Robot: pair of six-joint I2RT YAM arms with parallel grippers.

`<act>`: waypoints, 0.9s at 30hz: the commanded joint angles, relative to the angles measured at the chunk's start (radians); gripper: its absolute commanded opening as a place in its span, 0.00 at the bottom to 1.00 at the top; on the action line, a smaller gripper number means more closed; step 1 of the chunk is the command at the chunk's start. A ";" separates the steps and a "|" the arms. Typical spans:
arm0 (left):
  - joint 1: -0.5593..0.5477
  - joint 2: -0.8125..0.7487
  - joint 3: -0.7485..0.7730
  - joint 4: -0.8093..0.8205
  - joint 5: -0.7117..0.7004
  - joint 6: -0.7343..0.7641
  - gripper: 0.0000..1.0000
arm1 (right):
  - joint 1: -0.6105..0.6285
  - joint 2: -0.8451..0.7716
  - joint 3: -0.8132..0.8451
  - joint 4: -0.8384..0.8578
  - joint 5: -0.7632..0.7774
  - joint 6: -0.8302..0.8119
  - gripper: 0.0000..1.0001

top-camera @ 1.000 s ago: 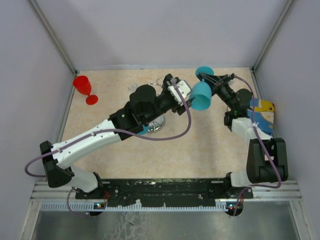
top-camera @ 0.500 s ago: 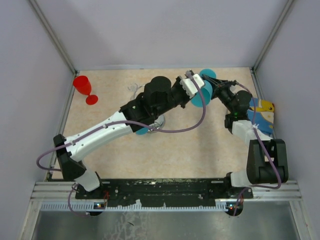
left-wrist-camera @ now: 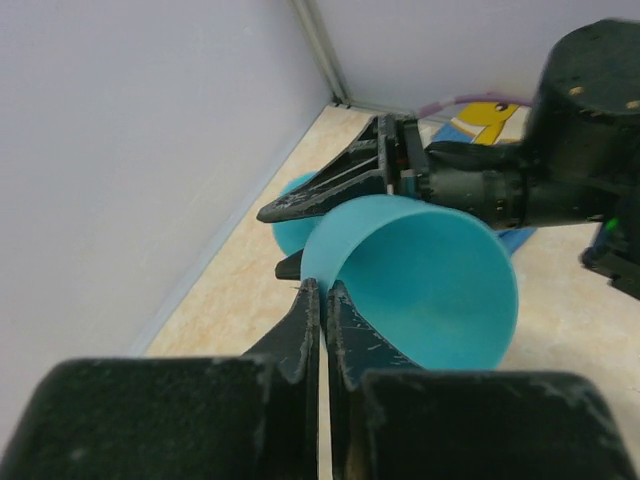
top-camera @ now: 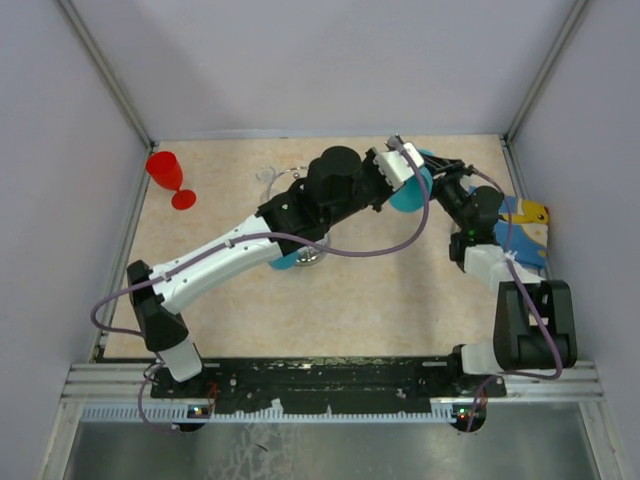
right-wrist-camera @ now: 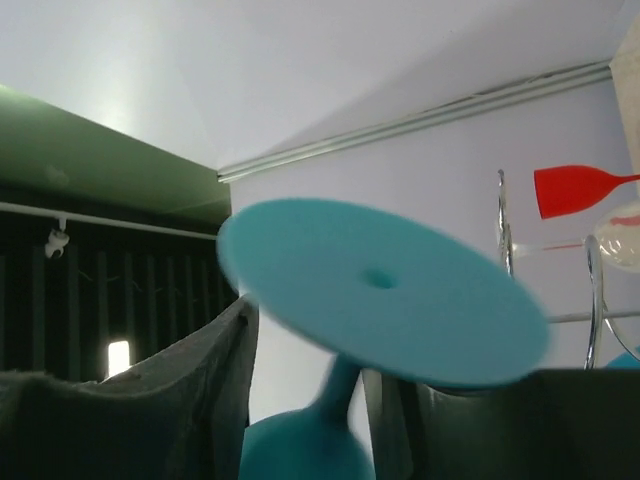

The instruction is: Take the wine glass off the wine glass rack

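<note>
Your left fingers (left-wrist-camera: pixel 320 295) are clenched on the rim of the teal wine glass (left-wrist-camera: pixel 430 290). It is held above the table near the far right corner, apart from the wine glass rack (top-camera: pixel 315 253). Your right fingers (right-wrist-camera: pixel 315 380) stand parted around the stem. A rim pinch alone may let the glass pivot or slip. Your left arm lies over the rack, so drawing back could clip its hooks. A red glass (top-camera: pixel 168 178) stands at the far left corner.

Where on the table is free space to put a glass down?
Widest bare patch: near middle of the table, between left arm and right arm. Smaller: beside the red wine glass. Crowded: far right corner, around the teal wine glass, and by the wine glass rack.
</note>
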 commanded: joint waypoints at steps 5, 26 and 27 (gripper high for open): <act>-0.008 0.084 0.084 -0.025 -0.001 -0.018 0.00 | -0.063 -0.191 -0.038 -0.147 0.005 -0.091 0.76; 0.045 0.321 0.418 -0.098 -0.013 -0.089 0.00 | -0.244 -0.507 0.129 -1.114 0.373 -0.772 0.99; 0.048 0.331 0.429 -0.102 -0.019 -0.088 0.00 | -0.244 -0.521 0.143 -1.142 0.405 -0.796 0.99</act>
